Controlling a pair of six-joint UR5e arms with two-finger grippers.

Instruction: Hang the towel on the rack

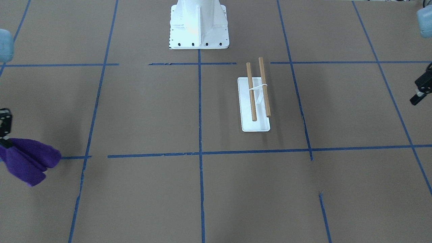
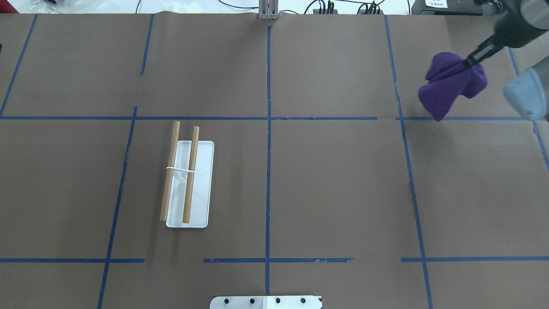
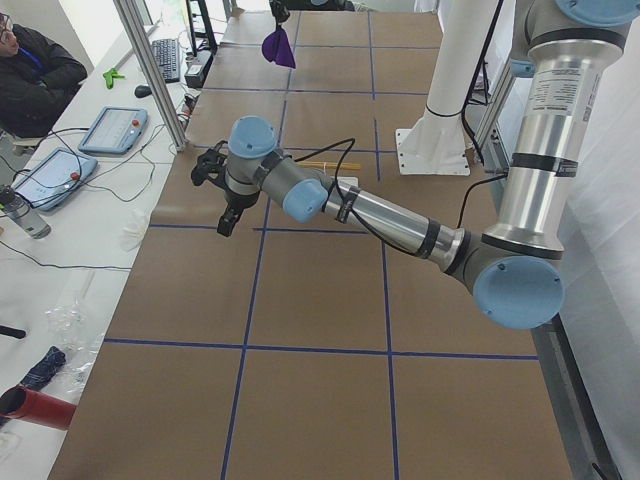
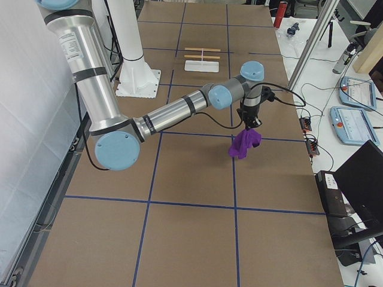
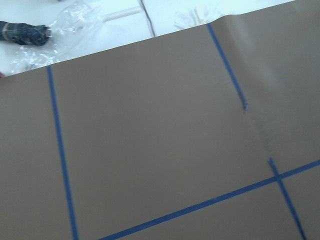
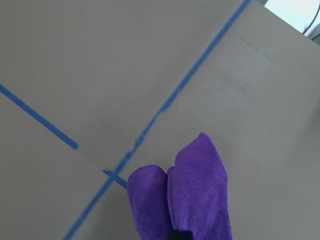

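Note:
The purple towel (image 2: 450,86) hangs bunched from my right gripper (image 2: 469,60), which is shut on its top edge and holds it above the table at the far right. It also shows in the front view (image 1: 28,160), the right side view (image 4: 245,143) and the right wrist view (image 6: 185,195). The rack (image 2: 201,184), with a white base and two brown dowels (image 2: 191,174), stands in the left half with nothing on it; it also shows in the front view (image 1: 255,125). My left gripper (image 1: 417,97) hovers at the table's left edge, empty, its fingers wide apart.
The white robot pedestal (image 1: 199,25) is bolted at the near middle edge. Blue tape lines (image 2: 268,128) divide the brown table into squares. Tablets, cables and a seated person (image 3: 35,75) are beyond the far edge.

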